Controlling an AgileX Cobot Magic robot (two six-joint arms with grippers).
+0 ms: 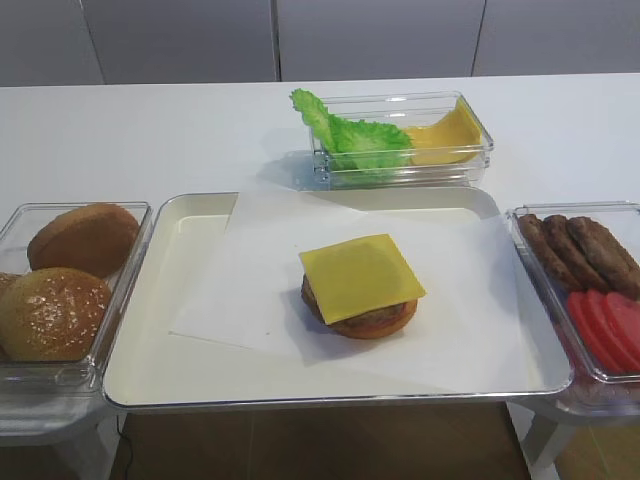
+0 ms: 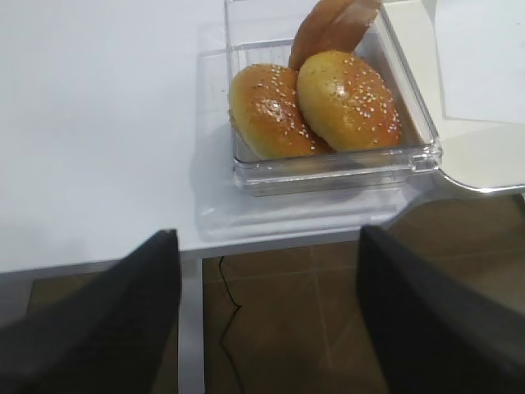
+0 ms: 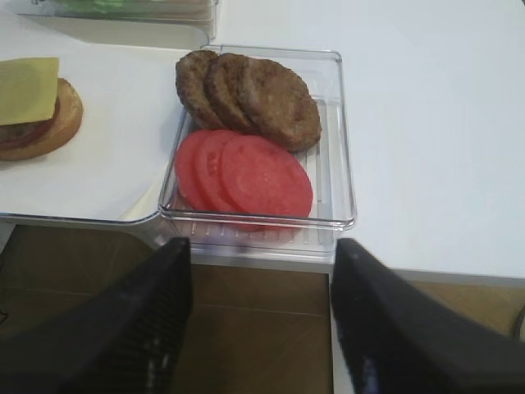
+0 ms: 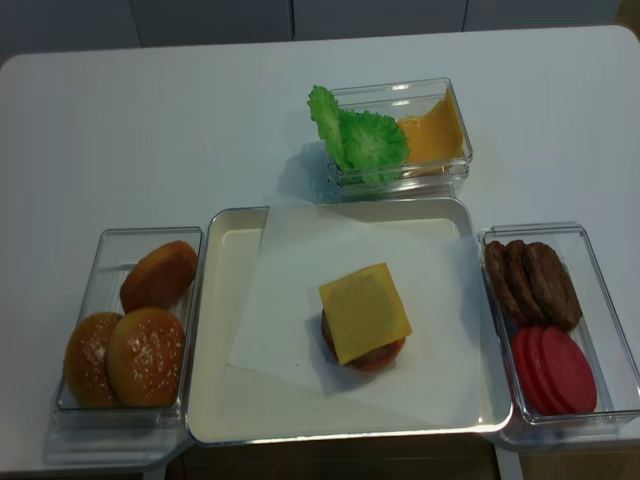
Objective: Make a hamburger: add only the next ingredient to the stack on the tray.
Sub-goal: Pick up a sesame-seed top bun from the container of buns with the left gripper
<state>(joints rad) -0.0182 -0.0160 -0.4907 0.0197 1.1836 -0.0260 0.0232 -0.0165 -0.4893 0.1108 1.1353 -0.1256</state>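
On your left, a clear bun container sits on the white tabletop, touching the tray's left rim. In it lie two sesame bun tops side by side, with a smooth bun half leaning behind them. Your left gripper hangs higher than the tabletop edge, fingers spread wide, holding nothing; the seeded buns lie ahead of it, just past the container's near wall. In the middle, the tray carries the stack on its paper sheet, cheese on top. Behind it, lettuce and cheese share a container. On your right, patties and tomato slices fill another container, ahead of your right gripper, wide apart and empty too.
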